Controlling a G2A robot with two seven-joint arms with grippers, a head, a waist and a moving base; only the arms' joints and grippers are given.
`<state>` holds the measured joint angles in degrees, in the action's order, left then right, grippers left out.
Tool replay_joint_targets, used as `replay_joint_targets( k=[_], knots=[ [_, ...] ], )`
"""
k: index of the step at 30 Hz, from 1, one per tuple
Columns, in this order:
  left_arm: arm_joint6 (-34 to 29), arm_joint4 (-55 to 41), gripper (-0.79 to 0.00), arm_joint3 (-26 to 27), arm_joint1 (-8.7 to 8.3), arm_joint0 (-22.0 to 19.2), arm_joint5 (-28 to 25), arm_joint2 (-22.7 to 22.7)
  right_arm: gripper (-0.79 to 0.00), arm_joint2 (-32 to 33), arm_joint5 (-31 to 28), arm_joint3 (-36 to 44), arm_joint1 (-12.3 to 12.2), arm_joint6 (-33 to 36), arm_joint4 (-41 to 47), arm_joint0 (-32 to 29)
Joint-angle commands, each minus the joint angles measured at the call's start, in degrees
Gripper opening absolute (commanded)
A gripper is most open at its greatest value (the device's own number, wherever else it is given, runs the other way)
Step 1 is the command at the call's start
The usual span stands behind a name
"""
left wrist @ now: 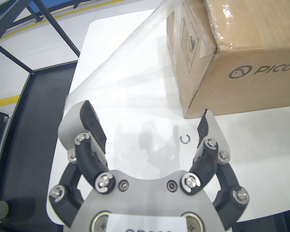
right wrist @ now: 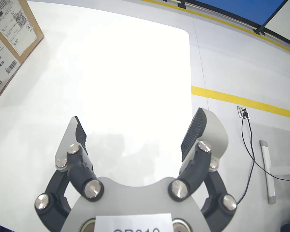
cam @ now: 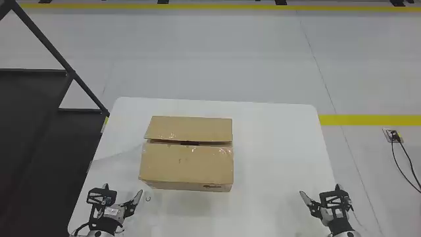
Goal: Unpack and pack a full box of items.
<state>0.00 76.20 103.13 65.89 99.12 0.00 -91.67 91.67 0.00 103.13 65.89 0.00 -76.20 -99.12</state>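
A closed brown cardboard box (cam: 188,153) sits on the white table (cam: 276,164), left of its middle, with clear tape over its top seam. Its corner and printed side (left wrist: 234,49) fill the far part of the left wrist view, and a strip of clear film (left wrist: 145,47) trails from it onto the table. The box's labelled end (right wrist: 7,37) appears in the right wrist view. My left gripper (cam: 120,203) hangs open above the table's near left corner, short of the box. My right gripper (cam: 325,200) stands open at the near right corner, holding nothing.
A small metal C-shaped ring (left wrist: 184,139) lies on the table between the left gripper and the box. A dark metal frame and black side surface (cam: 33,145) stand left of the table. On the floor to the right runs a black cable (right wrist: 249,150) from a floor socket.
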Motion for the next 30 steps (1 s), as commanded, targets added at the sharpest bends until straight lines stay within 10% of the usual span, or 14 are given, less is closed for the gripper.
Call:
replay_joint_targets(
  k=[1,30],
  knots=[
    [0.0,0.0,0.000,0.0,0.00,0.0,0.0,0.0,0.000,0.0,0.0,0.0,0.0,0.0,0.0,0.0],
    [1.1,-10.6,0.000,-3.6,-0.90,-5.8,-12.9,-9.9,0.000,-5.7,-10.0,12.0,0.5,12.8,9.2,6.4]
  ],
)
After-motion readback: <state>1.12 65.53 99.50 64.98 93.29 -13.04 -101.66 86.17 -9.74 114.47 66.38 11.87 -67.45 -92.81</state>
